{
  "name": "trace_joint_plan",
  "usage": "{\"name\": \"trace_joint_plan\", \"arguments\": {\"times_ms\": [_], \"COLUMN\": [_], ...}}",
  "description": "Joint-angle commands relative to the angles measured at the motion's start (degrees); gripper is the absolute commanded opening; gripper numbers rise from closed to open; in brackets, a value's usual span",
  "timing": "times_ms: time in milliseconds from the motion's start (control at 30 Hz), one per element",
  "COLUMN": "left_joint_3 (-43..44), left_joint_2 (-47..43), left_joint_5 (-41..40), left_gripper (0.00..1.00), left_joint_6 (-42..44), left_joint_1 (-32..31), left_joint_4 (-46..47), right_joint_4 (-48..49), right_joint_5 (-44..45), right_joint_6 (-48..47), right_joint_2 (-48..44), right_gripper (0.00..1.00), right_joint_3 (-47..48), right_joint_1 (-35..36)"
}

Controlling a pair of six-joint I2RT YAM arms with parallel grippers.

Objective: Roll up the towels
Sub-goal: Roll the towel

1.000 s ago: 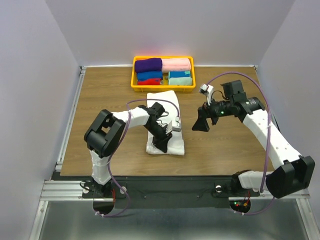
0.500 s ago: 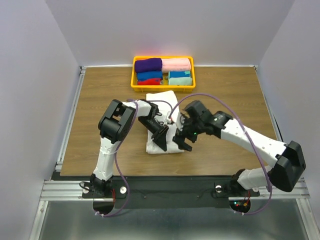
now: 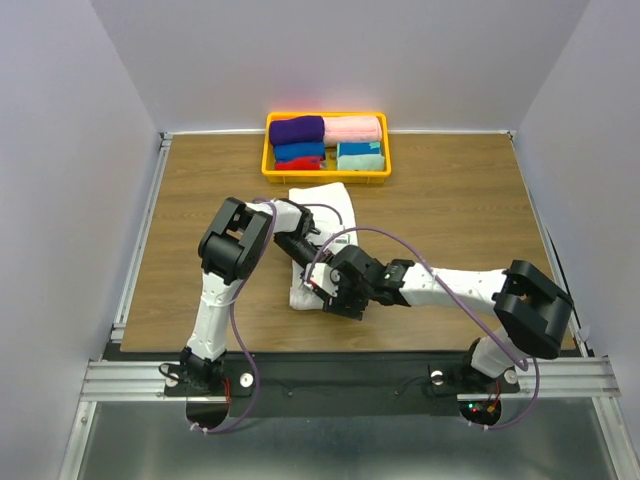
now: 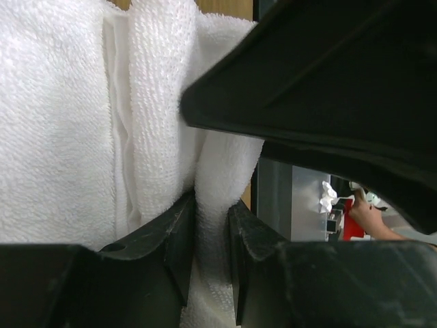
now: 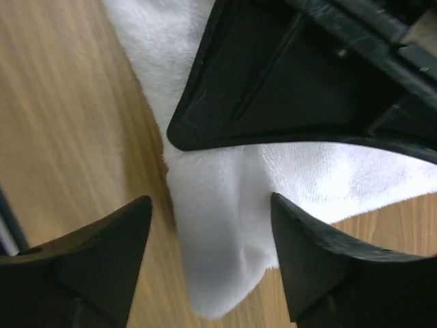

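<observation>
White towel (image 3: 335,193) lies mid-table (image 3: 450,190); I cannot see its near end under both arms. Left gripper (image 4: 213,219) pinches a towel fold (jaws narrow). Right gripper (image 5: 212,232) stands open astride the towel's corner, gripping nothing.

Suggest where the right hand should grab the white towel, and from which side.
Probably the loose corner of the towel, from above. It is bunched up on the table, sticking out past the left hand, which pinches a fold. The right hand is open and straddles that corner, so closing there should catch it.
</observation>
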Motion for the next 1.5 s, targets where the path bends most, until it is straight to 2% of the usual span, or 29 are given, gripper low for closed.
{"name": "trace_joint_plan", "arguments": {"times_ms": [0, 100, 167, 200, 233, 433, 533, 667, 700, 767, 867, 900, 1000, 1033, 1067, 1100, 1133, 1167, 1233, 1267, 1467], "left_joint_3": [-0.1, -0.2, -1.2, -1.8, -3.0, -5.8, -4.8, -2.5, -2.7, -5.5, -13.5, -15.6, -24.7, -29.7, -32.3, -37.5, -37.6, -41.9, -45.0, -47.4, -51.3], "left_joint_2": [2.4, 0.7, -1.8, -2.9, -4.1, -12.9, -15.8, -19.6, -22.4, -26.3, -41.5, -44.7, -56.7, -59.8, -65.7, -68.5, -71.0, -74.5, -76.3, -77.0, -73.7], "left_joint_5": [-8.6, -8.0, -7.6, -7.5, -7.4, -9.7, -12.4, -14.2, -15.4, -17.4, -22.8, -26.1, -32.5, -37.0, -39.3, -43.8, -45.7, -47.6, -53.4, -57.0, -63.2], "left_gripper": [0.37, 0.39, 0.46, 0.49, 0.55, 0.64, 0.66, 0.71, 0.72, 0.74, 0.76, 0.76, 0.77, 0.78, 0.78, 0.82, 0.82, 0.84, 0.86, 0.86, 0.88], "left_joint_6": [3.2, 3.6, 3.8, 3.8, 4.5, 3.9, 3.5, 2.6, 1.8, 0.7, -1.6, -2.2, -2.4, -2.6, -2.4, -2.5, -2.5, -2.4, -1.6, -0.8, 1.5], "left_joint_1": [0.9, 1.5, 1.9, 2.1, 2.6, 6.0, 10.0, 18.6, 21.2, 22.4, 21.5, 19.5, 13.1, 6.7, 4.0, -2.2, -2.3, -7.3, -12.2, -17.2, -29.3], "left_joint_4": [2.2, 1.9, 2.0, 2.1, 2.0, 3.0, 3.3, 4.1, 4.8, 8.9, 18.3, 22.5, 27.5, 31.3, 33.2, 37.7, 37.8, 41.3, 44.2, 45.3, 52.3], "right_joint_4": [7.6, 7.7, 6.8, 6.0, 3.6, -6.3, -9.9, -13.5, -14.3, -16.1, -18.5, -19.1, -22.0, -23.8, -24.7, -26.4, -26.5, -28.2, -30.2, -30.6, -34.6], "right_joint_5": [1.6, -1.3, -5.8, -7.4, -10.7, -23.5, -28.9, -36.0, -37.8, -41.5, -46.2, -47.4, -51.6, -52.5, -52.9, -53.3, -53.3, -53.7, -54.5, -55.4, -56.8], "right_joint_6": [-0.6, 0.8, 2.0, 2.5, 2.9, 2.8, 3.2, 4.4, 4.7, 5.3, 5.9, 6.0, 5.4, 4.9, 4.3, 3.9, 3.7, 3.4, 3.2, 3.2, 2.0], "right_joint_2": [2.1, 2.5, 1.2, 0.8, 0.7, 2.8, 4.2, 8.1, 9.2, 12.9, 17.6, 19.0, 23.8, 26.2, 27.2, 28.1, 29.2, 30.8, 32.3, 33.5, 37.1], "right_gripper": [0.62, 0.38, 0.21, 0.08, 0.01, 0.01, 0.01, 0.00, 0.01, 0.01, 0.01, 0.01, 0.01, 0.00, 0.01, 0.01, 0.01, 0.00, 0.01, 0.01, 0.01], "right_joint_3": [-1.9, -3.6, -5.1, -5.1, -4.9, -1.0, 1.0, 4.0, 4.7, 7.0, 9.7, 10.5, 13.3, 14.1, 15.7, 16.5, 17.4, 18.2, 20.0, 20.8, 23.5], "right_joint_1": [0.4, 0.3, -0.6, -1.1, -1.7, -8.3, -11.0, -14.0, -15.6, -16.8, -19.3, -19.9, -21.5, -21.9, -22.1, -22.3, -22.4, -22.6, -23.0, -23.2, -23.9]}}
